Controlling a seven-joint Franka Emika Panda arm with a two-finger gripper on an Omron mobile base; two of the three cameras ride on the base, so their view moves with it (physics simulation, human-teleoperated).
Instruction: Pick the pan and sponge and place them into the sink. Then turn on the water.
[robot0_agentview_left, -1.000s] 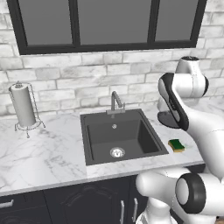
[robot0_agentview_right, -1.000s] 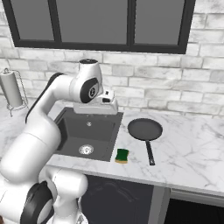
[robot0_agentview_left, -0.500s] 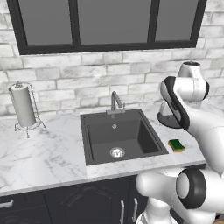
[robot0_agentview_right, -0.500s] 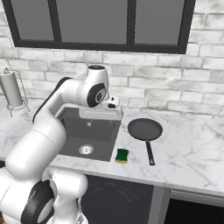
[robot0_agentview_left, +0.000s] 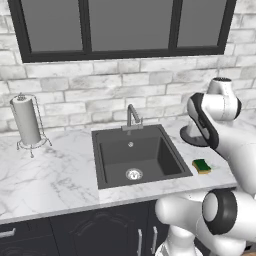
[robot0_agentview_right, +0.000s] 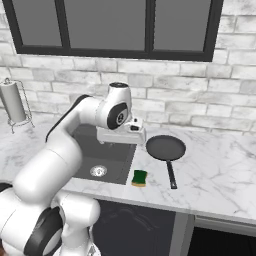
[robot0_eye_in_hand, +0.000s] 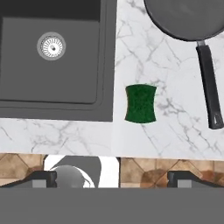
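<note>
The gripper (robot0_eye_in_hand: 112, 178) hangs high over the counter's front edge, its two dark tips spread wide with nothing between them. Straight below the hand camera sits the sponge (robot0_eye_in_hand: 141, 103), green face up on the white marble counter (robot0_eye_in_hand: 166, 131), just beside the right rim of the sink (robot0_eye_in_hand: 107, 65) but not touching it. The pan (robot0_eye_in_hand: 186, 17) rests further along the counter, its long dark handle (robot0_eye_in_hand: 209, 85) pointing toward the front edge, apart from the sponge. In the right base view the pan (robot0_agentview_right: 165, 148) lies to the right of the hand, sponge (robot0_agentview_right: 139, 177) in front of it near the counter's lip. The faucet (robot0_agentview_left: 132, 116) stands behind the basin (robot0_agentview_left: 137, 157), no water running. A paper towel holder (robot0_agentview_left: 27, 121) stands far left.
</note>
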